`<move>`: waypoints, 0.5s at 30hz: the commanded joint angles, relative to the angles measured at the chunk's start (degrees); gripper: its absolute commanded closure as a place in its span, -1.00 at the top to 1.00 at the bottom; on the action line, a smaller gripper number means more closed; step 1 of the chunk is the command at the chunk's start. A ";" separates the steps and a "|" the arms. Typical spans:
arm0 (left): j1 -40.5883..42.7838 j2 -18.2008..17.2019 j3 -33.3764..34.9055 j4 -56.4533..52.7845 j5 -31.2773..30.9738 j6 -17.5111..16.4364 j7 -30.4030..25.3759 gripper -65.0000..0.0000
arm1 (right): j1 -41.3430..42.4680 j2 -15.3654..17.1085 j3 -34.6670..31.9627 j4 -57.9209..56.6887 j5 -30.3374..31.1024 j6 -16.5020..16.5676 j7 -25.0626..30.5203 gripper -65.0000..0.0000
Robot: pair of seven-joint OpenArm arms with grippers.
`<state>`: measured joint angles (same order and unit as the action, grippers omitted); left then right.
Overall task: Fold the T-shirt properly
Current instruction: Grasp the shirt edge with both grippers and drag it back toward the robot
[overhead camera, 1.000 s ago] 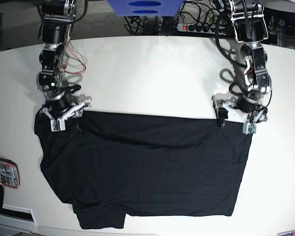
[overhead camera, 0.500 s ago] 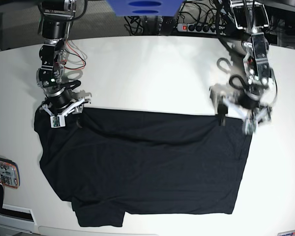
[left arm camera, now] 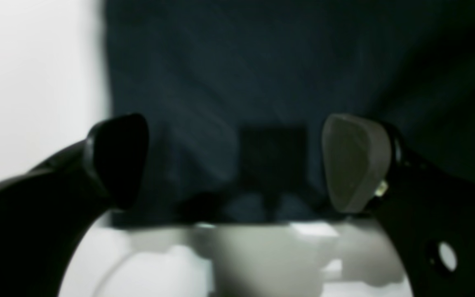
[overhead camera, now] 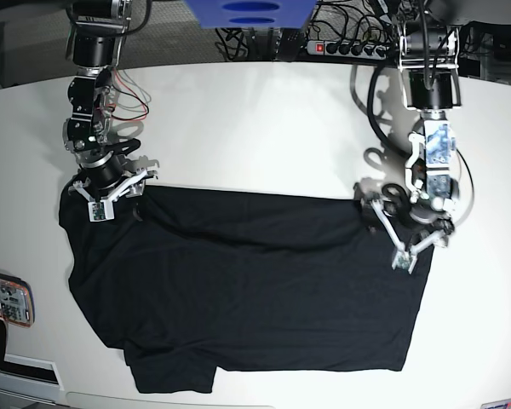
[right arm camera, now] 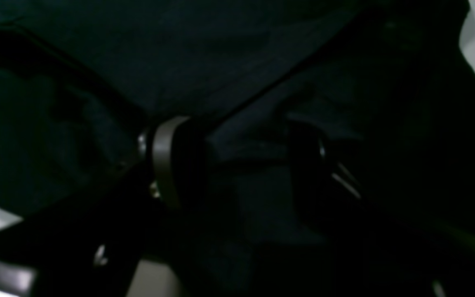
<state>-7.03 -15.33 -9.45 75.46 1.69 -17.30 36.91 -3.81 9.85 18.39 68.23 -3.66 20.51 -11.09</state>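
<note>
T-shirt (overhead camera: 247,285) lying half-folded on bench (overhead camera: 255,128); right hand (overhead camera: 111,194) part open at its corner, left hand (overhead camera: 402,234) hanging open; further folds remaining.

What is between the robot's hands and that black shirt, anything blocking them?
Nothing visible. The left hand hovers open right over the T-shirt at its far edge. The right hand is down on the other far corner with its fingers apart. Only bare white table lies around the shirt there.

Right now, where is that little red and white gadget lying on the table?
In the base view, the gadget lies at the table's far left edge, just left of the T-shirt.
</note>
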 commanded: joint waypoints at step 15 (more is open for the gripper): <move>7.77 -0.80 0.62 -8.78 0.99 0.03 -8.99 1.00 | -5.02 0.40 -0.15 4.08 -2.98 0.28 -4.34 0.07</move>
<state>-1.83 -16.03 -9.30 68.03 -2.96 -16.10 16.80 -8.43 9.82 18.37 72.40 -3.46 20.47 -10.59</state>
